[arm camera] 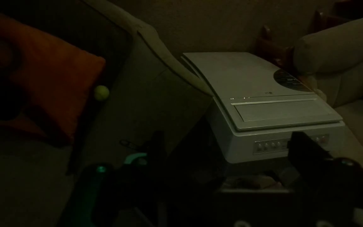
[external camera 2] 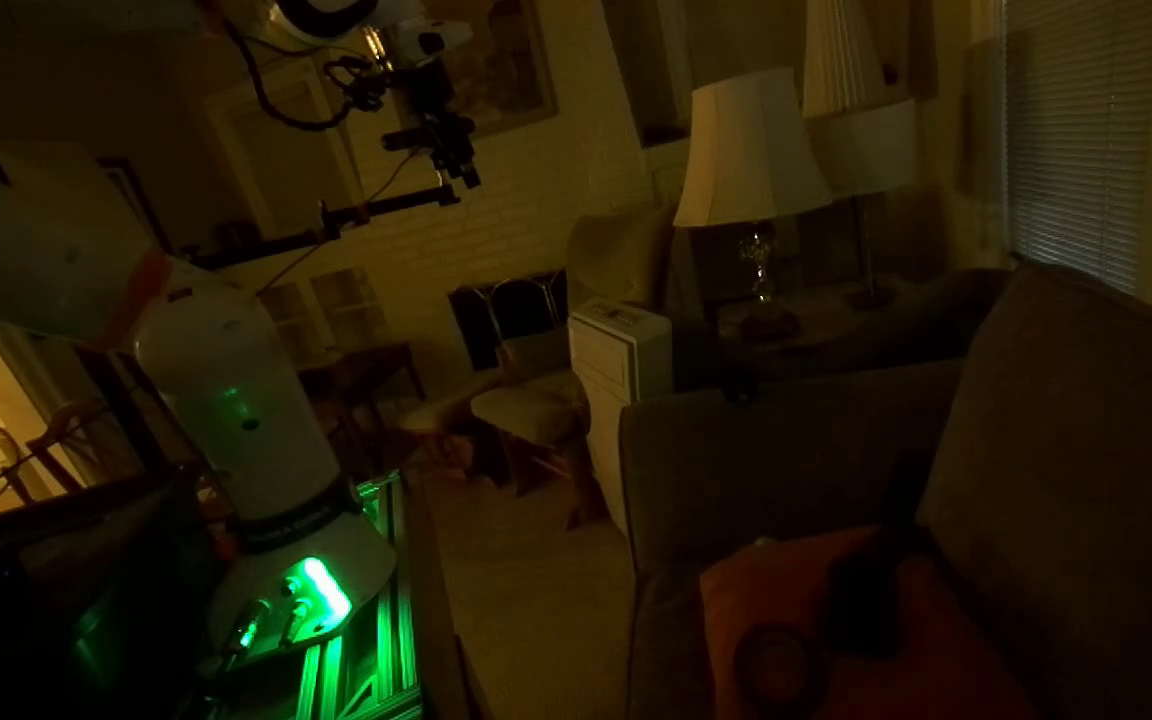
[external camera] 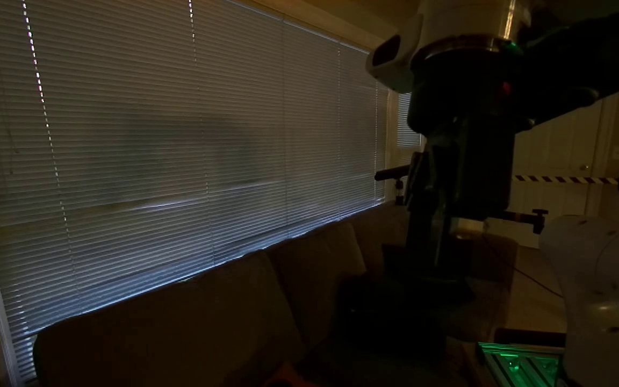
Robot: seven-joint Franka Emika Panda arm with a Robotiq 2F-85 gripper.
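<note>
The room is very dark. My gripper (arm camera: 228, 138) is open in the wrist view, its two black fingers wide apart with nothing visible between them. It hangs in the air in both exterior views (external camera: 438, 258) (external camera 2: 461, 165). Beyond the fingers is a white boxy appliance (arm camera: 263, 94) with a button panel; it also shows in an exterior view (external camera 2: 621, 350). It stands against the sofa arm (arm camera: 156, 82). An orange cushion (arm camera: 49, 72) lies on the sofa with a dark item (arm camera: 3, 108) on it. A yellow-green ball (arm camera: 101, 93) lies beside the cushion.
A small dark looped object (arm camera: 128, 144) lies on the sofa arm. A lamp (external camera 2: 751, 150), a chair (external camera 2: 536, 410) and the robot's green-lit metal base frame (external camera 2: 391, 600) stand around. Window blinds (external camera: 180, 161) rise behind the sofa (external camera: 180, 328). A cushioned seat (arm camera: 342, 50) is beyond the appliance.
</note>
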